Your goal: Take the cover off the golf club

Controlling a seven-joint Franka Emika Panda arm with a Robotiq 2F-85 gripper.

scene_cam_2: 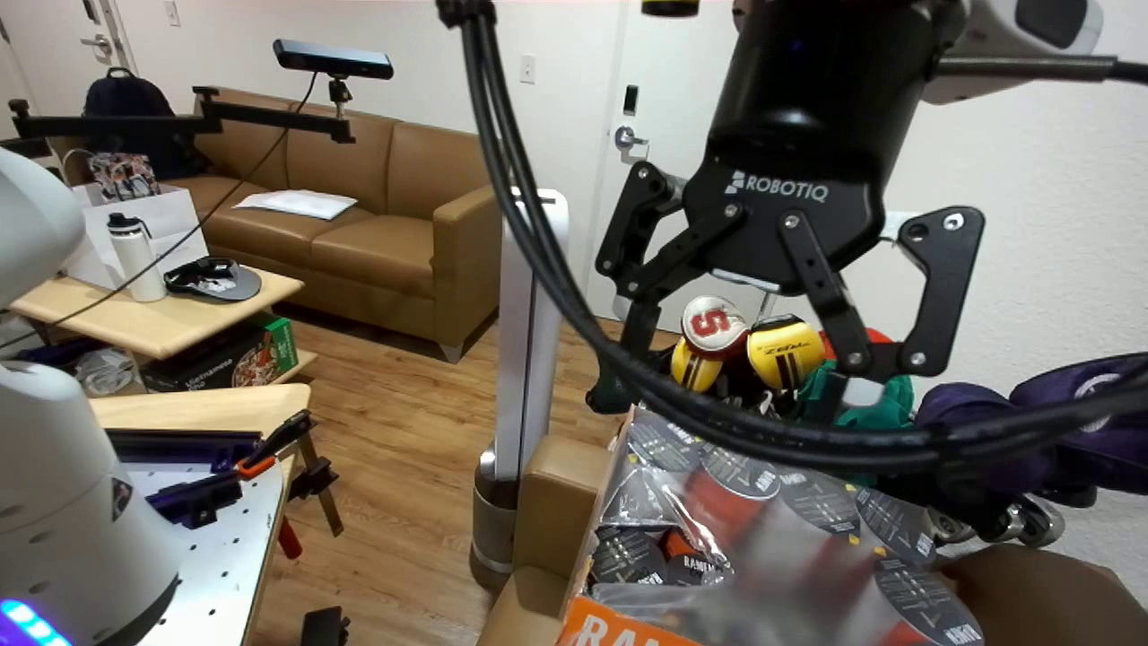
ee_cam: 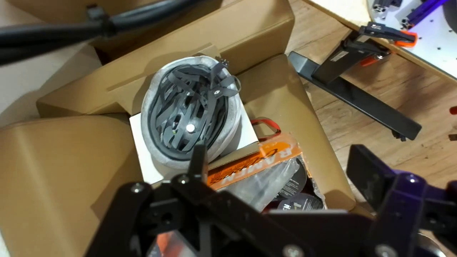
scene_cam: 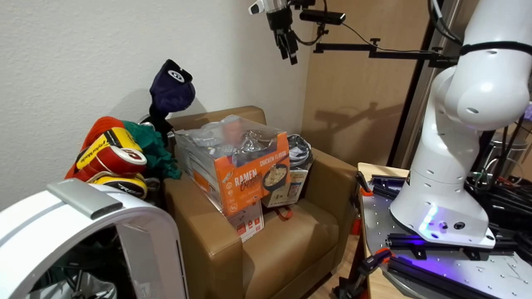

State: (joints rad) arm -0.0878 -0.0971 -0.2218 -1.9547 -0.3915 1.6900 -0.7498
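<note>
The cover (scene_cam: 169, 93) is a floppy navy pouch with a round white mark. It stands up against the wall behind the armchair. It also shows at the right edge of an exterior view (scene_cam_2: 1049, 390), partly behind a cable. The golf club's head is hidden, apparently inside the cover; a dark neck leads down below it. My gripper (scene_cam: 289, 60) hangs in the air, above and to the left of the cover in that view. It is open with nothing between its fingers, as an exterior view (scene_cam_2: 717, 395) and the wrist view (ee_cam: 280, 155) show. The cover is out of the wrist view.
An orange ramen box (scene_cam: 249, 187) with plastic film lies on the brown armchair (scene_cam: 291, 232), beside an upturned helmet (ee_cam: 192, 110). Red, green and yellow plush headcovers (scene_cam: 112, 158) are near the cover. A white arched appliance (scene_cam: 153, 224) stands in front. A white wall (scene_cam: 83, 50) is behind.
</note>
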